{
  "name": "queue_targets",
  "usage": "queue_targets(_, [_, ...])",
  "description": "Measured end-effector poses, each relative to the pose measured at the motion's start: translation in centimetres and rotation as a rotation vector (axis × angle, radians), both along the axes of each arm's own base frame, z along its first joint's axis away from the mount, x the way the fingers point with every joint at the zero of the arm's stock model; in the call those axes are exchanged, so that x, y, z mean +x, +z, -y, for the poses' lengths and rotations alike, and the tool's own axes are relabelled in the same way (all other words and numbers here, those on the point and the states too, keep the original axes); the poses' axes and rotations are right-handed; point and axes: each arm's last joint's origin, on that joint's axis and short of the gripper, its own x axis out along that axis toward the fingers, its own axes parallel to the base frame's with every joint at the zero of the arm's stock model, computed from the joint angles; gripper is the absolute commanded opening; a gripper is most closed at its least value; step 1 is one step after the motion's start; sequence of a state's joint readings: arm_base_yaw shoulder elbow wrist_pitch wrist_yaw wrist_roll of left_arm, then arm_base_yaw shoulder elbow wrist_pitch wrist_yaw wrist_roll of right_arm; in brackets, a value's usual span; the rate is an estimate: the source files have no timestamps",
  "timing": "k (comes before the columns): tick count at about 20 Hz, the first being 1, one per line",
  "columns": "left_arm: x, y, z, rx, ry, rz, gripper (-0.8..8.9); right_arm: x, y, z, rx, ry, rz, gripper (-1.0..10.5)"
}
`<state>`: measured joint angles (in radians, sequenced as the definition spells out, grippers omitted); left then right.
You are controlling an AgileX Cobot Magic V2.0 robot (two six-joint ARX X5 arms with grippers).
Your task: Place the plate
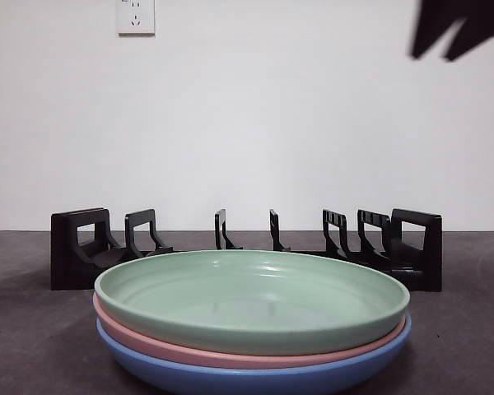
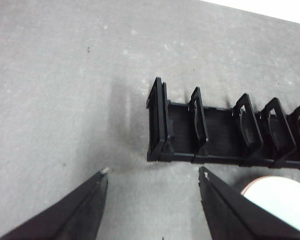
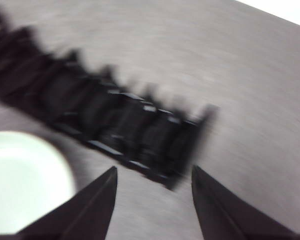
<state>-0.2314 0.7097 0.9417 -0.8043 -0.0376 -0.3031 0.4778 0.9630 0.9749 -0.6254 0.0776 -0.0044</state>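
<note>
Three plates are stacked at the table's front: a green plate (image 1: 255, 296) on top, a pink plate (image 1: 230, 354) under it, a blue plate (image 1: 230, 377) at the bottom. Behind them stands a black slotted dish rack (image 1: 247, 247). My right gripper (image 3: 152, 172) is open and empty, high above the rack's right end (image 3: 140, 130); it shows as a dark tip (image 1: 461, 29) in the front view's top right corner. My left gripper (image 2: 152, 172) is open and empty, above the bare table near the rack's left end (image 2: 190, 130). The stack's edge (image 2: 277, 197) shows in the left wrist view, the green plate (image 3: 25, 177) in the right.
The grey table top (image 1: 33, 329) runs back to a white wall with a power socket (image 1: 136, 16). The rack spans most of the table's width behind the plates.
</note>
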Motion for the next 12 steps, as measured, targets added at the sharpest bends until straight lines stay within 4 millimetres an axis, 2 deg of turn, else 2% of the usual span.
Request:
queue_targets(2, [1.0,-0.1,0.2,0.003,-0.002,0.003,2.89,-0.1,0.5,1.9,0.026,-0.077,0.025,2.4])
queue_targets(4, [1.8,-0.4,0.4,0.016,-0.007,-0.024,2.88,-0.2,0.7,2.7,0.029,-0.113,0.034,2.4])
queue_targets(5, [1.8,-0.6,0.4,0.022,-0.009,-0.037,2.5,-0.3,0.6,2.8,0.022,-0.115,0.019,1.9])
queue_targets(6, [1.8,-0.7,0.4,0.028,-0.011,-0.05,-0.16,-0.5,0.4,2.8,0.013,-0.112,-0.007,-0.3])
queue_targets(7, [1.8,-0.7,0.4,0.03,-0.015,-0.054,0.03,-0.5,0.3,2.8,0.008,-0.111,-0.016,0.2])
queue_targets(12, [1.9,-0.4,0.5,0.026,-0.018,-0.02,0.07,-0.7,0.4,2.8,0.014,-0.105,-0.009,0.2])
